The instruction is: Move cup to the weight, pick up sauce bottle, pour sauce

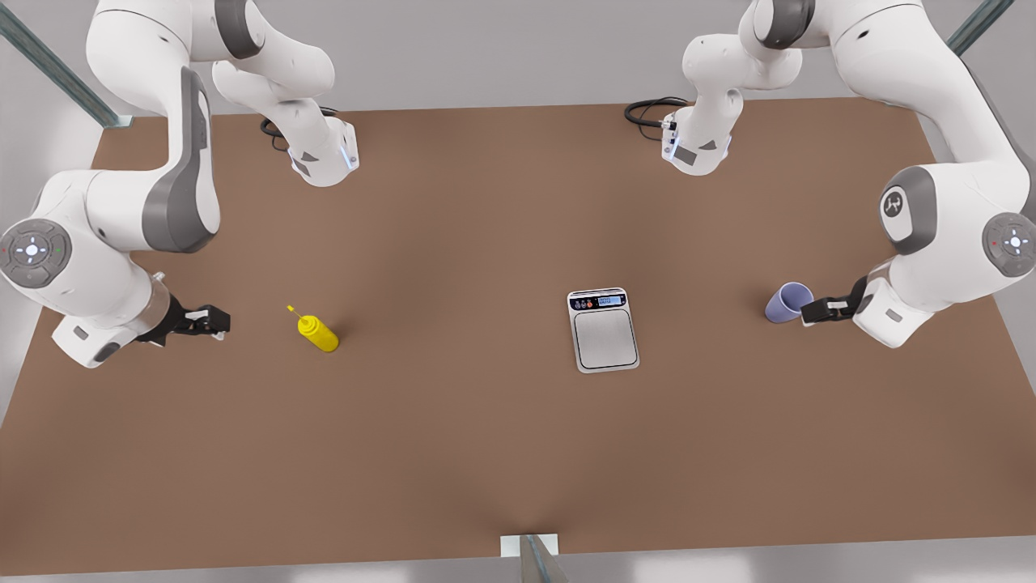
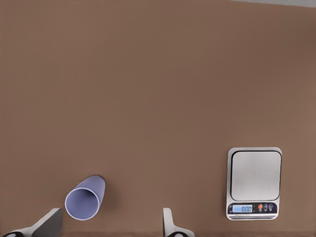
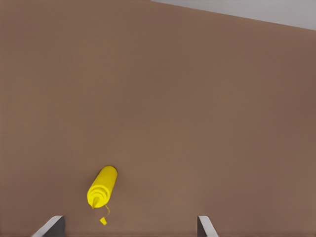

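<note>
- Front view: you see a plain brown table (image 1: 453, 453) with the weight (image 1: 603, 329) near the middle, a flat rectangle with a silver-grey plate, white frame and dark display strip on its far edge.
- The sauce bottle (image 1: 317, 332), bright yellow with a thin nozzle, stands toward the front view's left, well apart from the weight. The right gripper (image 1: 212, 322) sits near it on its outer side, not touching; nothing lies between them.
- The cup (image 1: 787, 302), a pale lavender-blue tumbler, is at the front view's right, with the left gripper (image 1: 812, 313) right at its side. Contact is unclear.
- Black cables (image 1: 647, 112) loop at the far table edge.
- Left wrist view: your left fingers (image 2: 170, 224) are apart; the cup (image 2: 85, 198) is between them, close to one finger, its round mouth facing the camera. The weight (image 2: 254, 182) reads 0.00 on its blue screen.
- Right wrist view: your right fingers (image 3: 205, 227) are spread wide, and the smooth cylindrical sauce bottle (image 3: 102, 186) is ahead of them, nearer one finger.
</note>
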{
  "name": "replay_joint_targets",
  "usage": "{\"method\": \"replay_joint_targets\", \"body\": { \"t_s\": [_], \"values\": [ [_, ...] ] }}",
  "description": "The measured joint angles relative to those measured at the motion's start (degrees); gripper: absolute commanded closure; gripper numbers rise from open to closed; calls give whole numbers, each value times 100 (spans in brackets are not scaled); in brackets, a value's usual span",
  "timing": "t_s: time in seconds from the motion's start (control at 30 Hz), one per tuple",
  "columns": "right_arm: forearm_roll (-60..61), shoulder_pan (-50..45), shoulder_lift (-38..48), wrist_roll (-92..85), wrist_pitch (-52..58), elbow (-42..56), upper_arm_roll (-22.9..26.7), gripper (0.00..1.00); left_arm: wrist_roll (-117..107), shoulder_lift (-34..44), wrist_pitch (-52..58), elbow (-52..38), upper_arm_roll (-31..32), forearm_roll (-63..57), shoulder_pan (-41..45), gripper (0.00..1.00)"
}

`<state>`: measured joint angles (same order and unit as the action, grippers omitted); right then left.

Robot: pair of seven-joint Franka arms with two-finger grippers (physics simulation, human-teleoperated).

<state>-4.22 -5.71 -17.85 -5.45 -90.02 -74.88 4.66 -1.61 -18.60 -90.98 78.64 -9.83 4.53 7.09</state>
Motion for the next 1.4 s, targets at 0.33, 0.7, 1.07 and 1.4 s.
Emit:
{"method": "replay_joint_targets", "body": {
  "t_s": [0.33,0.7,1.07,1.4],
  "values": [
    [9,17,-9,149,-25,-52,-9,0,492,-5,-455,810,-561,-239,-33,0],
    [61,77,43,-268,-309,-469,-18,0,750,518,-2569,3170,-870,-208,-21,0],
    [650,967,103,-4645,-1464,-1644,-9,0,1031,515,-4143,4508,-1230,53,-23,0],
    [1712,1377,142,-8664,-1994,-2354,0,0,1148,577,-4815,5126,-1231,107,-5,0]
  ]
}}
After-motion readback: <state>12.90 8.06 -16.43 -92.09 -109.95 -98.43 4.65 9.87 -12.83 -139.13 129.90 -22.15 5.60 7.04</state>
